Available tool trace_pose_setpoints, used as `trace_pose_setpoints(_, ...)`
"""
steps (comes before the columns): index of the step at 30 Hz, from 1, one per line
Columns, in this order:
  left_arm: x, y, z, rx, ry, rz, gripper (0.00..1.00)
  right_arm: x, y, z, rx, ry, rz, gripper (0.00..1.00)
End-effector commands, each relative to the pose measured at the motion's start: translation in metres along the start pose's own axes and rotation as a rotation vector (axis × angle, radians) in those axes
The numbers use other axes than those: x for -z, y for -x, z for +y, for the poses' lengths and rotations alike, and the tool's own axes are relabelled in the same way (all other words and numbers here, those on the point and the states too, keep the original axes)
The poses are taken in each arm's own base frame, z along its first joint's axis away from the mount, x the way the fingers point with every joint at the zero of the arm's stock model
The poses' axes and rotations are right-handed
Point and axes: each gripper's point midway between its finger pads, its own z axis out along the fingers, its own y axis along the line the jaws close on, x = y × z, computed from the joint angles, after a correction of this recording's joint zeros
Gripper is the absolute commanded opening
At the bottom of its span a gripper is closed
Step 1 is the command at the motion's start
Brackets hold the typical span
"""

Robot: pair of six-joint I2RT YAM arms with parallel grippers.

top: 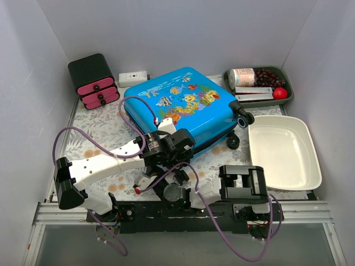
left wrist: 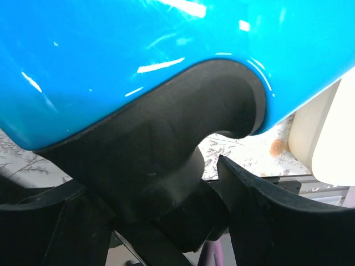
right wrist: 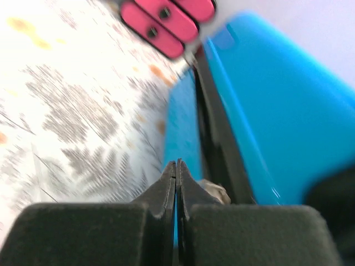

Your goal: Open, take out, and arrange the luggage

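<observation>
The luggage [top: 183,102] lies flat and closed in the middle of the table, bright blue with a fish print. Its shell [left wrist: 138,50] fills the left wrist view. My left gripper [top: 186,145] is at its near edge. My left gripper [left wrist: 150,183] has a black wheel housing [left wrist: 166,149] between its fingers, which press on it from both sides. My right gripper [top: 145,180] sits low by the near left side, partly under the left arm. Its tips [right wrist: 177,162] are shut together beside the black zipper trim [right wrist: 213,122], a small pale metal piece [right wrist: 213,191] next to them.
A black box with pink drawers [top: 93,82] [right wrist: 161,19] stands at the back left, a white device [top: 133,76] beside it. A green tray [top: 288,91] with a can and fruit is at the back right. A cream tray [top: 283,152] [left wrist: 327,138] lies right of the luggage.
</observation>
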Motion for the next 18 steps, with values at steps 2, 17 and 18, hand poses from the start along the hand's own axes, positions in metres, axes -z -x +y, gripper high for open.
trace_pose_setpoints(2,0.085,0.038,-0.135,0.426,-0.524,0.001,0.0,-0.022,0.08,0.044,0.046,0.134,-0.244,0.01)
trace_pose_setpoints(17,0.087,0.043,-0.114,0.401,-0.483,-0.077,0.0,-0.034,0.054,0.086,0.043,0.408,-0.1,0.27)
trace_pose_setpoints(18,0.086,0.045,-0.11,0.4,-0.475,-0.094,0.0,-0.02,0.045,0.1,0.001,0.488,-0.077,0.4)
